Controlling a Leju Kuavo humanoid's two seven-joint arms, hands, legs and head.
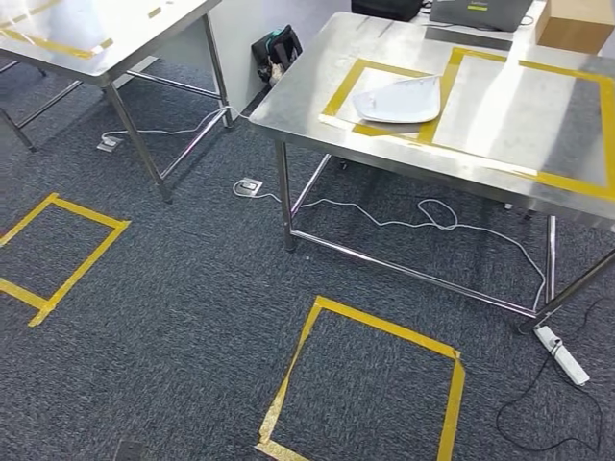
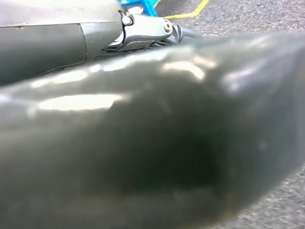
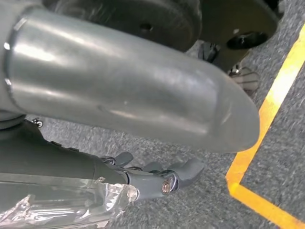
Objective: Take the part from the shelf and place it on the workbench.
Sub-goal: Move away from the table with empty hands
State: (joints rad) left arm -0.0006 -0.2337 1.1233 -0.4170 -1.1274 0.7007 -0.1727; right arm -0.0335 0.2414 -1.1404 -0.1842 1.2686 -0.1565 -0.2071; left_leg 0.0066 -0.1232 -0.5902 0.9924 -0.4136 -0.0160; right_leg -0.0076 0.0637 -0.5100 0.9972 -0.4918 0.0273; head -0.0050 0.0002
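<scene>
Head view: white, curved, shell-like part flat on steel workbench.

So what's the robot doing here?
The robot is standing on the carpet, looking at a steel workbench. A white part lies on the workbench inside a yellow tape frame. Its right hand hangs near the floor with nothing in it. A blurry grey shape hides most of its left hand, so I can't tell if that one holds anything.
</scene>
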